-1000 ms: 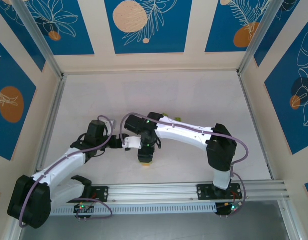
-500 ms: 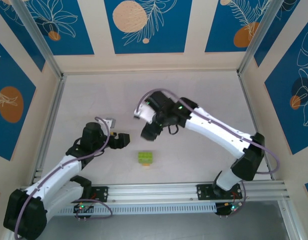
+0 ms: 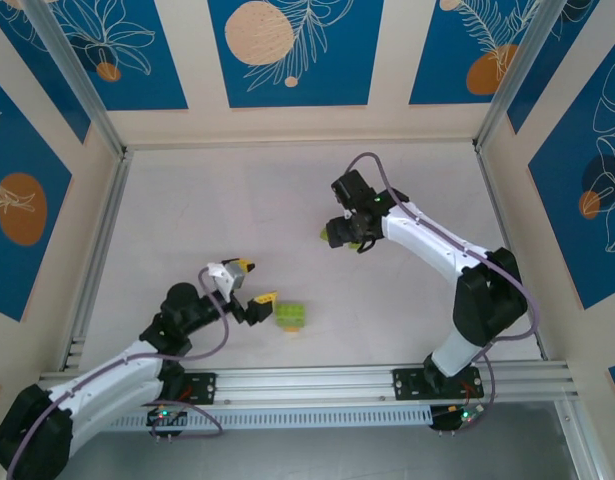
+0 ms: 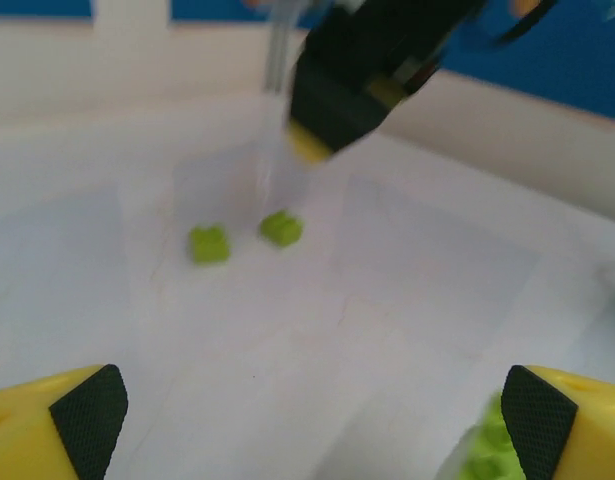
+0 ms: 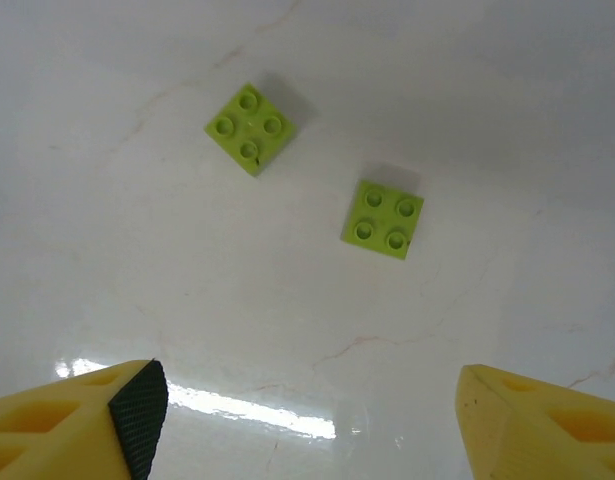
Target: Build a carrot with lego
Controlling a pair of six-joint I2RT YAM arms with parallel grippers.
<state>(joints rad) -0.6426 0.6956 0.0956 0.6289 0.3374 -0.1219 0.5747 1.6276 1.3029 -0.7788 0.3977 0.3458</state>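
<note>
Carrot (image 3: pixel 291 317): lime-green bricks joined to an orange one, resting on the tabletop (image 3: pixel 187 220)
Left jaws: spread wide, empty, one tip just beside the carrot
Right jaws: open, empty, over two separate lime-green square bricks (image 5: pixel 250 127) farther back

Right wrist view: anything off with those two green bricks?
Nothing stands out. The upper-left brick and the lower-right brick lie flat on the table, studs up, apart, merely turned at different angles.
</note>
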